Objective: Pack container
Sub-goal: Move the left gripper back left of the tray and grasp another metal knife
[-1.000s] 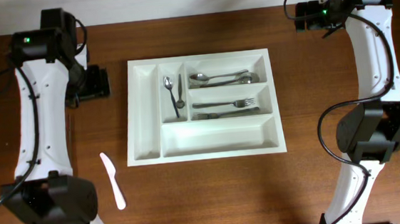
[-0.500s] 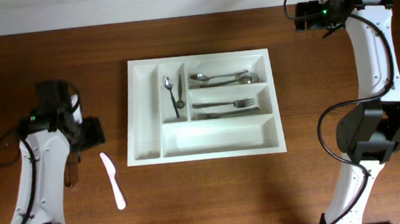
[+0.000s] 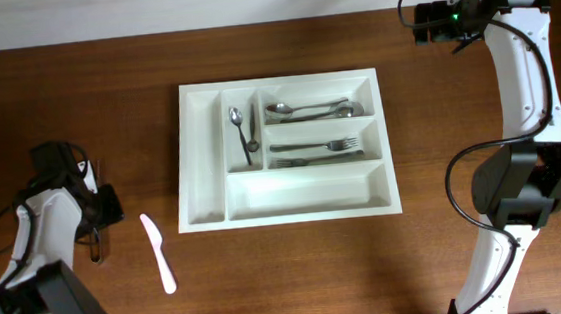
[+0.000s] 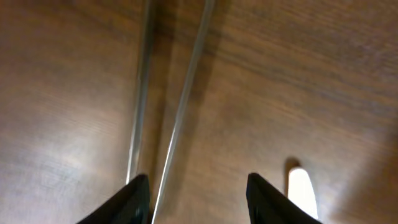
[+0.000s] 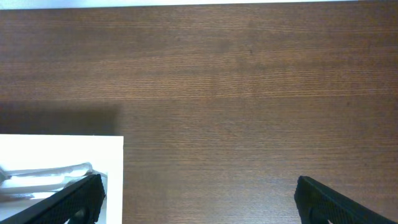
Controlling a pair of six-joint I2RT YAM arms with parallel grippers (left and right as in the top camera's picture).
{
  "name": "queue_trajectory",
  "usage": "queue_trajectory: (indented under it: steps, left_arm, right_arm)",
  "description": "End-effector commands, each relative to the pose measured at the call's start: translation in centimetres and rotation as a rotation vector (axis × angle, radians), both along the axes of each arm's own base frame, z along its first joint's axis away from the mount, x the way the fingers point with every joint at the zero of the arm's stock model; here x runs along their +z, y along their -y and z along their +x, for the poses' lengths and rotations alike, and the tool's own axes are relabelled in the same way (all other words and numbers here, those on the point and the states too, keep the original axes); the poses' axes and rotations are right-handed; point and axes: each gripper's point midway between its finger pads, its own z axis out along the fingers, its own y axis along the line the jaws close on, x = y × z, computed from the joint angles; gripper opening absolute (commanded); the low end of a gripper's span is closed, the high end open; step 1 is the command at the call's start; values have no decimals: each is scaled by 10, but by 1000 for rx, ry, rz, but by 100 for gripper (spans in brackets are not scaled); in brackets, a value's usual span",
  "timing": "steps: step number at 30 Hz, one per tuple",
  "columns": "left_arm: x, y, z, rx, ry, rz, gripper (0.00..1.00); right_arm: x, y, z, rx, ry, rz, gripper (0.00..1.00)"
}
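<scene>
1. Left end effector [image 4: 198, 190] hung low over the table [image 3: 300, 276], parted and empty, thin metal rods [image 4: 183, 106] just ahead: likely my next pick.
2. Container [image 3: 201, 163] lay well to its right, white knife [image 3: 158, 252] between.
3. My right end effector [image 5: 198, 186] stood wide, empty, clear.

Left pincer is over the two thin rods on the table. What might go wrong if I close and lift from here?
1. The two thin metal rods run close by one finger of the left pincer, not through the middle of its gap, so closing may catch only one or shove both aside.
2. The white knife lies just beyond the other finger; a sideways correction might knock it.
</scene>
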Motion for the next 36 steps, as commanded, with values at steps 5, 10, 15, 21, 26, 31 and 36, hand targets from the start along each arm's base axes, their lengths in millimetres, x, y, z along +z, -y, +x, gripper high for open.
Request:
queue_trajectory:
  steps: [5,10,15,21,26,31,36]
  left_arm:
    - [-27,-6,10,-75,-27,12,52]
    - [-39,-8,14,-89,-36,15,51]
    - [-50,-8,12,-92,-60,6,21]
    - [-47,-9,16,-92,-46,12,2]
    - [-21,-12,39,-107,-12,22,2]
    - [38,6,87,-178,85,6,2]
    - [98,53,126,-267,199,-49,2]
  right_arm:
    - [19,-2,0,0,42,-1,99]
    - [19,-2,0,0,42,-1,99]
    - [19,-2,0,0,42,-1,99]
    - [19,-2,0,0,42,-1,99]
    - [19,-2,0,0,42,-1,99]
    - [19,-2,0,0,42,-1,99]
    - [19,-2,0,0,41,0,99]
